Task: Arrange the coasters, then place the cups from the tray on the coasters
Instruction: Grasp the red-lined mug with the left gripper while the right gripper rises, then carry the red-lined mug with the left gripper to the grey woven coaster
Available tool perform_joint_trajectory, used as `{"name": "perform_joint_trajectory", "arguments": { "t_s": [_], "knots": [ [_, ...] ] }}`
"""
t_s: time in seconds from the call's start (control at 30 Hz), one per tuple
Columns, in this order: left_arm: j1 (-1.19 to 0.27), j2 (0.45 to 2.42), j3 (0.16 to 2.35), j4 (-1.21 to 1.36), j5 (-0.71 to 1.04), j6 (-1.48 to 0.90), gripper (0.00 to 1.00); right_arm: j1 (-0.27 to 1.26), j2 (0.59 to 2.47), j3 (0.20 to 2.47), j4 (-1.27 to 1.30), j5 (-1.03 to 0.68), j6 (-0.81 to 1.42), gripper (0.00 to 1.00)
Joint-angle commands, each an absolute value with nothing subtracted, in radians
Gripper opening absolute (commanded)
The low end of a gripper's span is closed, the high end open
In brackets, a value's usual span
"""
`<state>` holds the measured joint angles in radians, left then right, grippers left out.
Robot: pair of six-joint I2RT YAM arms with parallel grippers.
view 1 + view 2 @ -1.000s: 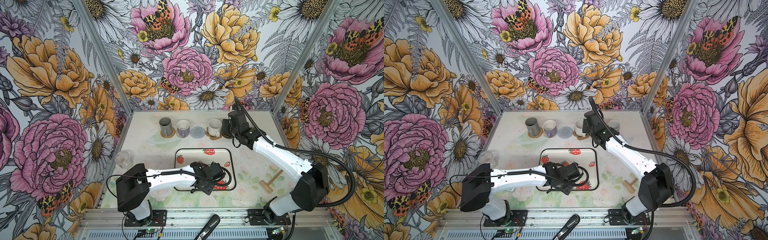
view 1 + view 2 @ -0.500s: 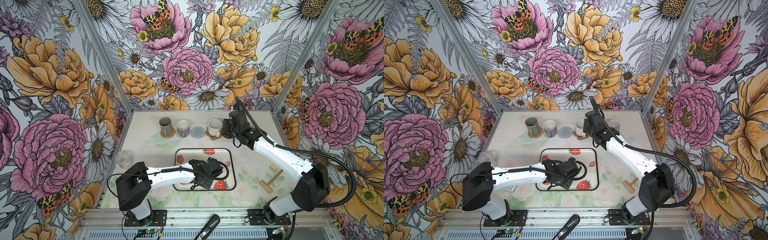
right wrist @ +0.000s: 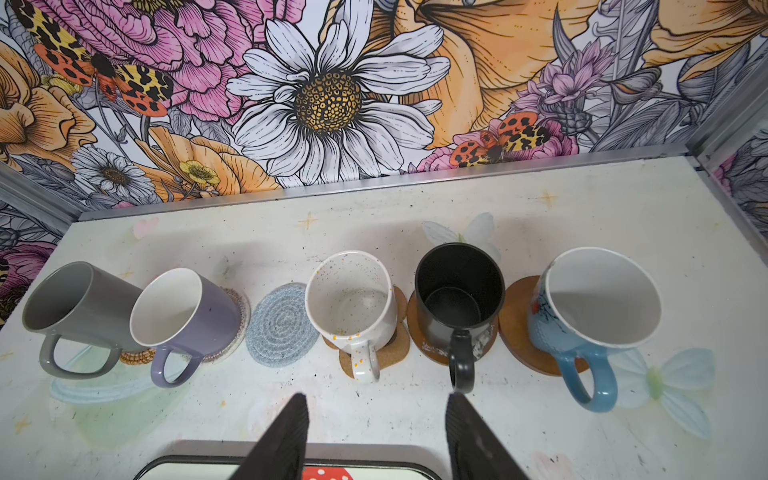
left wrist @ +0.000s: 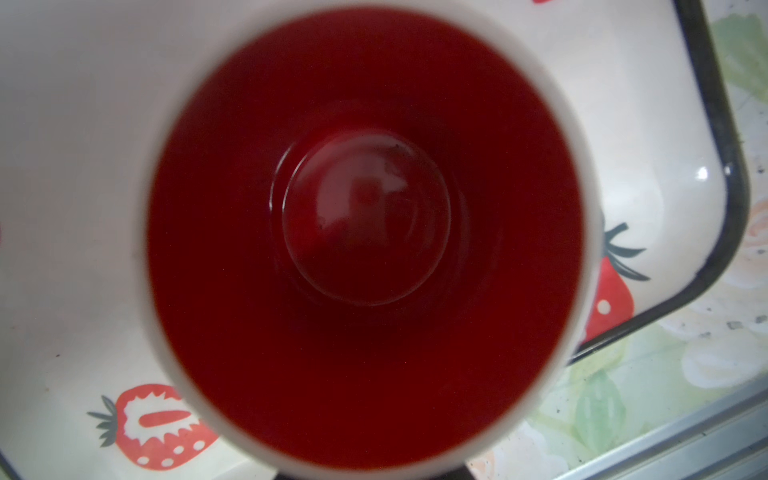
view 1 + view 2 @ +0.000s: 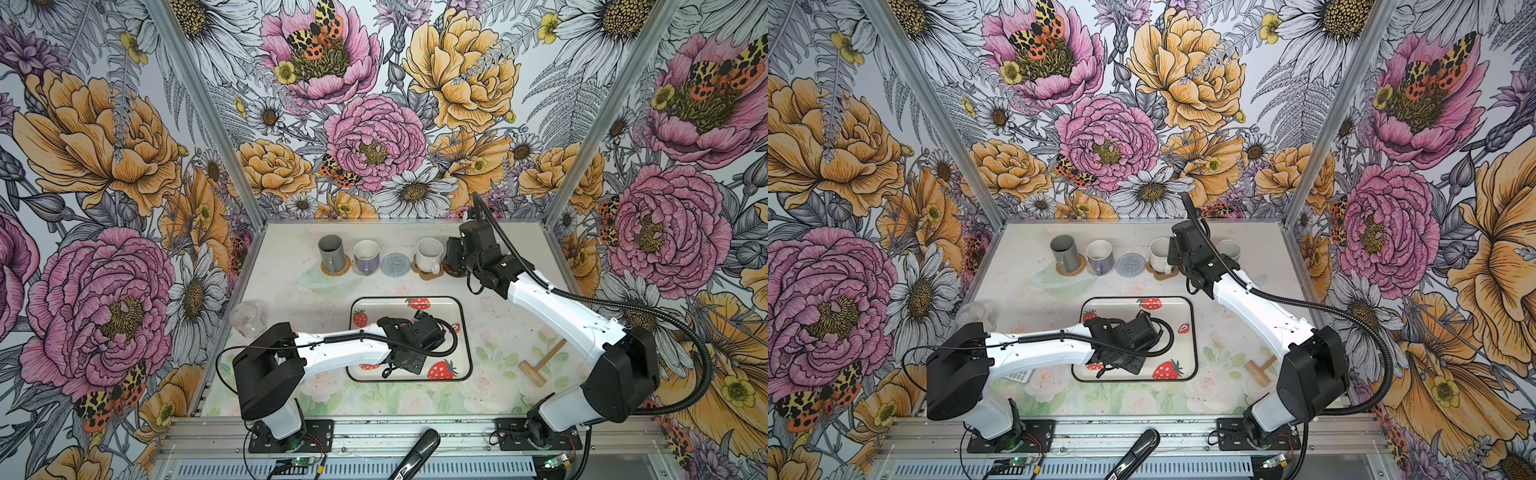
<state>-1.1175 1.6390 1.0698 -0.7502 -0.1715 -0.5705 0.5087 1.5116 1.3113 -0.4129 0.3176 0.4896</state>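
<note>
Hanging over the tray (image 5: 386, 311) in the lower centre of both top views, the left gripper (image 5: 404, 358) points straight down into the white mug with red inside (image 4: 365, 232). This mug stands upright in the lower half of the tray, and its red interior fills the left wrist view. Jaw opening cannot be told, as the fingers are hidden in every view. Contact with the mug cannot be told either.

The right gripper (image 3: 378, 436) has its jaws apart with nothing between them. It sits at the upper centre-right of both top views, just short of the handle of the black mug (image 3: 459, 299).

Mug row, upper centre of both top views, left to right:
1. Grey mug (image 3: 83, 307) on the tan woven rattan coaster (image 3: 139, 356).
2. Lavender mug (image 3: 187, 311) on the clear textured coaster (image 3: 241, 299).
3. Grey-blue woven coaster (image 3: 280, 328), bare.
4. Speckled white mug (image 3: 353, 307) on the paw-shaped brown coaster (image 3: 392, 353).
5. Black mug on a brown disc (image 3: 411, 328).
6. Light blue mug (image 3: 598, 307) on the second brown disc (image 3: 515, 320).

All handles point toward the tray.

Markings: the tray carries red strawberry prints. The black mug shows a worn white patch near its base, and the light blue mug a side print with red; neither is legible. White lettering on the black object (image 5: 415, 457) at the lower edge is too small to read.

A clear glass beaker (image 5: 248, 318) stands left of the tray. A wooden mallet (image 5: 540, 365) lies to its right.
</note>
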Motion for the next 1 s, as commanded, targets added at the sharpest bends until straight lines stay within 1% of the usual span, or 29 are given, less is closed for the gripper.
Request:
{"name": "perform_joint_trajectory", "arguments": {
  "t_s": [0.0, 0.17, 0.23, 0.33, 0.37, 0.53, 0.67, 0.8, 0.97],
  "knots": [
    [-1.103, 1.663, 1.06, -0.705, -0.184, -0.566, 0.25, 0.503, 1.525, 1.312, -0.391, 0.31, 0.498, 0.55],
    [-1.098, 1.675, 1.062, -0.703, -0.185, -0.565, 0.24, 0.501, 1.531, 1.311, -0.391, 0.307, 0.498, 0.55],
    [-1.094, 1.678, 1.061, -0.701, -0.188, -0.566, 0.17, 0.499, 1.531, 1.313, -0.391, 0.306, 0.498, 0.55],
    [-1.091, 1.672, 1.061, -0.702, -0.193, -0.569, 0.03, 0.499, 1.535, 1.313, -0.391, 0.305, 0.498, 0.55],
    [-1.089, 1.669, 1.063, -0.702, -0.195, -0.569, 0.0, 0.497, 1.536, 1.313, -0.391, 0.305, 0.498, 0.55],
    [-1.083, 1.615, 1.069, -0.707, -0.203, -0.572, 0.0, 0.495, 1.537, 1.313, -0.392, 0.301, 0.498, 0.55],
    [-1.06, 1.54, 1.076, -0.707, -0.259, -0.559, 0.0, 0.494, 1.538, 1.314, -0.391, 0.298, 0.497, 0.54],
    [-1.011, 1.477, 1.09, -0.709, -0.28, -0.535, 0.0, 0.494, 1.538, 1.32, -0.391, 0.284, 0.497, 0.54],
    [-0.92, 1.46, 1.14, -0.715, -0.297, -0.499, 0.0, 0.494, 1.533, 1.324, -0.392, 0.266, 0.494, 0.54]
  ]
}}
